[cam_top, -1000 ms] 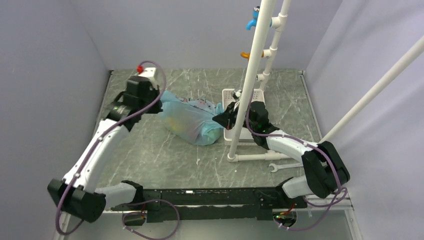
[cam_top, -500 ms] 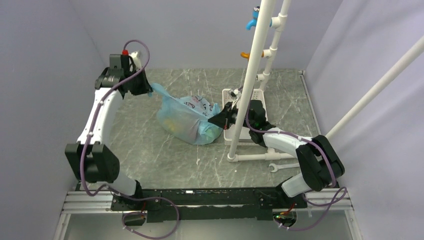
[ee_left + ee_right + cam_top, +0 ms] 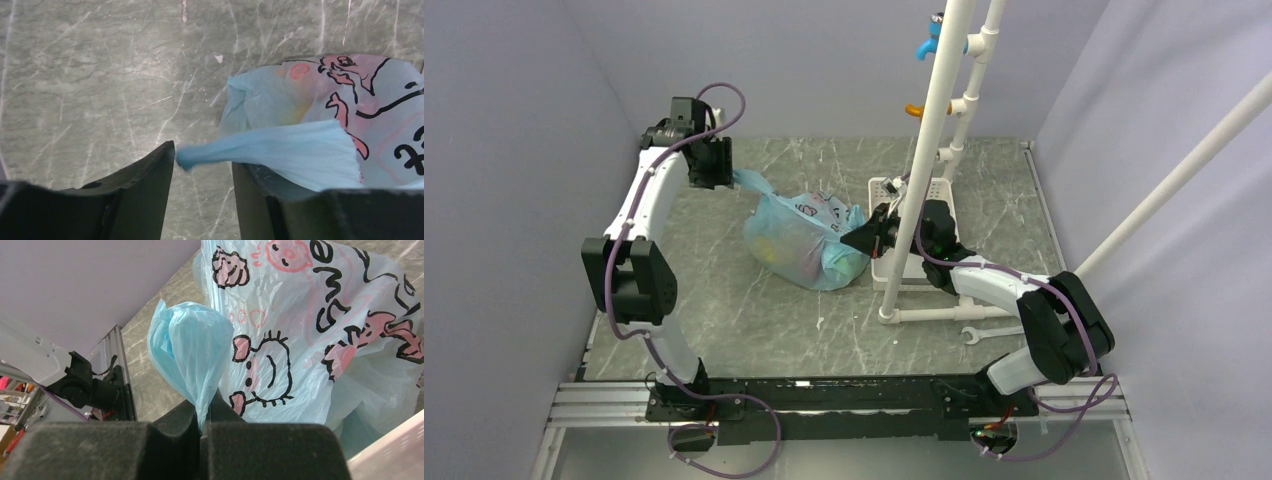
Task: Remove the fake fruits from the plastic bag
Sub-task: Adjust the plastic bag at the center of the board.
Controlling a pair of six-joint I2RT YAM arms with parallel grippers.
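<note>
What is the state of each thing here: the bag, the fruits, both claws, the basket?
plastic bag: lying on the table, not emptied
fake fruits: inside the bag, yellow showing through
left claw: open, bag handle between its fingers
right claw: shut on the other handle
white basket: upright beside the bag

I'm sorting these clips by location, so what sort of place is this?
Most likely a robotics lab test cell, not a home or shop: plain lilac walls box in a marble-look table, with a white pipe frame and an aluminium mounting rail.
</note>
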